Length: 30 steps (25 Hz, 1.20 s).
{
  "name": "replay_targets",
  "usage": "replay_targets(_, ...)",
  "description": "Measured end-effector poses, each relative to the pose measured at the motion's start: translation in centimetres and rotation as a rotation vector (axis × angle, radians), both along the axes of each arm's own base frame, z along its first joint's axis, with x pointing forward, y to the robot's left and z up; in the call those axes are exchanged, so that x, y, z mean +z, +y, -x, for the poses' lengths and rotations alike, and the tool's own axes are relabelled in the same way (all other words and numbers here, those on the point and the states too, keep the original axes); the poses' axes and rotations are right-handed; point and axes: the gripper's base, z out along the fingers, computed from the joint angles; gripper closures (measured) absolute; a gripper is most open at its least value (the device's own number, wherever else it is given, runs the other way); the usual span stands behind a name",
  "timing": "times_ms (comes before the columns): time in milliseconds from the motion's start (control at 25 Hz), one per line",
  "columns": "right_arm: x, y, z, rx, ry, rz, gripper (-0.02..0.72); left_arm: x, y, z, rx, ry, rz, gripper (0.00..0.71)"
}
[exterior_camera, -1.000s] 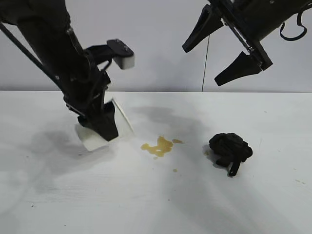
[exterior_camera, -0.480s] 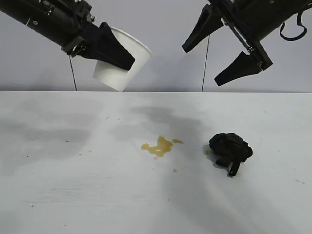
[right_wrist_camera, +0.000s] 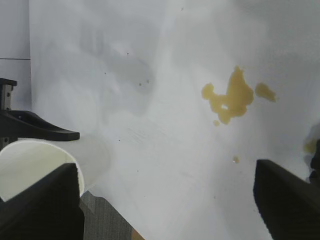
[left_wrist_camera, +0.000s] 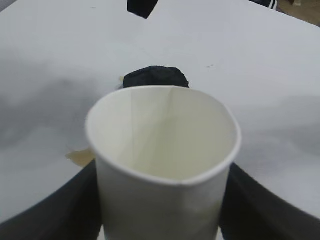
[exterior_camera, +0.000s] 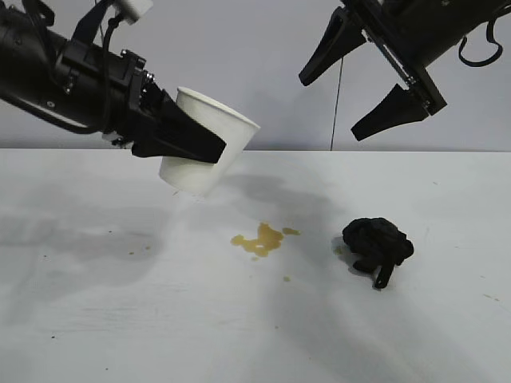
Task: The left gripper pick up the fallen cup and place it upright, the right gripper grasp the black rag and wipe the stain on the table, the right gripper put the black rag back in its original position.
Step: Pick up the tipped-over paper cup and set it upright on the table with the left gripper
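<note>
No text, label, brand, number or sign can be read anywhere in these views: the cup (exterior_camera: 209, 142) is plain white inside and out, and the desk (exterior_camera: 120, 319) carries only smudges and specks, nothing written

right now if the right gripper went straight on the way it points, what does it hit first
Probably bare white tabletop near the yellow-brown stain. The open right gripper aims down and leftward; the black cloth rag seems just off that line, though depth is unclear.
</note>
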Motion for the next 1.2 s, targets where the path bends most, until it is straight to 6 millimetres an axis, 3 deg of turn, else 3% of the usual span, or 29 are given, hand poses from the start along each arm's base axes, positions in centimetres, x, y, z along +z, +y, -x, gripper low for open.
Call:
replay_targets(480,0.0,0.0,0.0,0.000,0.000,0.000,0.054,-1.1,0.6,-0.1,0.005,-0.164,-0.089,0.282)
replay_targets(680,0.0,0.0,0.0,0.000,0.000,0.000,0.054,-3.5,1.0,-0.6,-0.058,-0.170,-0.100,0.282)
replay_targets(920,0.0,0.0,0.0,0.000,0.000,0.000,0.054,-7.0,3.3,-1.3,-0.082,-0.061,0.022,0.282)
replay_targets(1200,0.0,0.0,0.0,-0.001,-0.001,-0.001,0.054,-7.8,5.9,-1.8,-0.098,-0.101,0.119,0.284)
